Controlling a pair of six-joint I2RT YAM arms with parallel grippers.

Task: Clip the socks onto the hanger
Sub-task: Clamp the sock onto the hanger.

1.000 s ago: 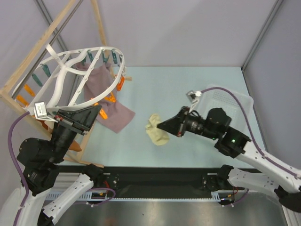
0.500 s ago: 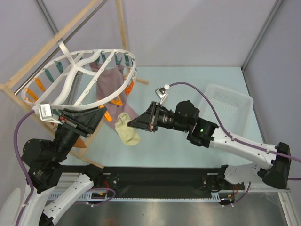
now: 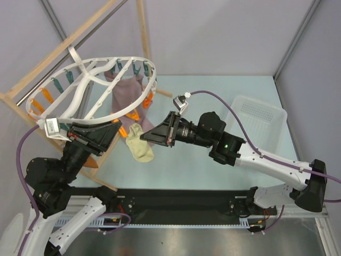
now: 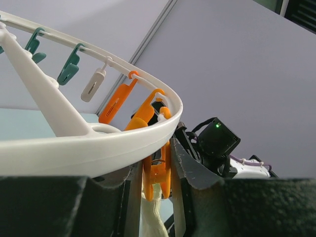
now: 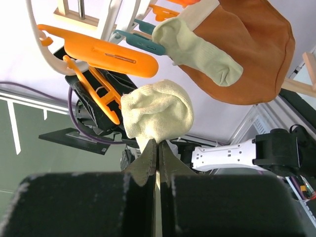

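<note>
The white oval hanger (image 3: pixel 80 96), rimmed with teal and orange pegs, is tilted up at the left. My left gripper (image 3: pixel 112 125) is at its near rim. In the left wrist view the left gripper (image 4: pixel 157 165) is shut on an orange peg (image 4: pixel 157 173) under the hanger rim (image 4: pixel 98 148). A cream sock (image 4: pixel 152 217) reaches up to that peg's lower tips. My right gripper (image 3: pixel 144 137) is shut on this sock (image 3: pixel 137 145) and holds it at the peg. In the right wrist view the right gripper (image 5: pixel 158 144) pinches the sock (image 5: pixel 158 111). A second sock (image 5: pixel 197 47) hangs from a teal peg (image 5: pixel 140 42).
A mauve cloth (image 3: pixel 128 90) hangs from the hanger's far side. An orange-brown cloth (image 5: pixel 252 49) hangs behind the second sock. A wooden frame (image 3: pixel 69 40) stands at the left, behind the hanger. A white perforated basket (image 3: pixel 256 120) sits at the right of the table.
My right arm has swung left, carrying the sock from mid-table up to the hanger's near rim. The hanger has tilted and shifted right in my left gripper.
</note>
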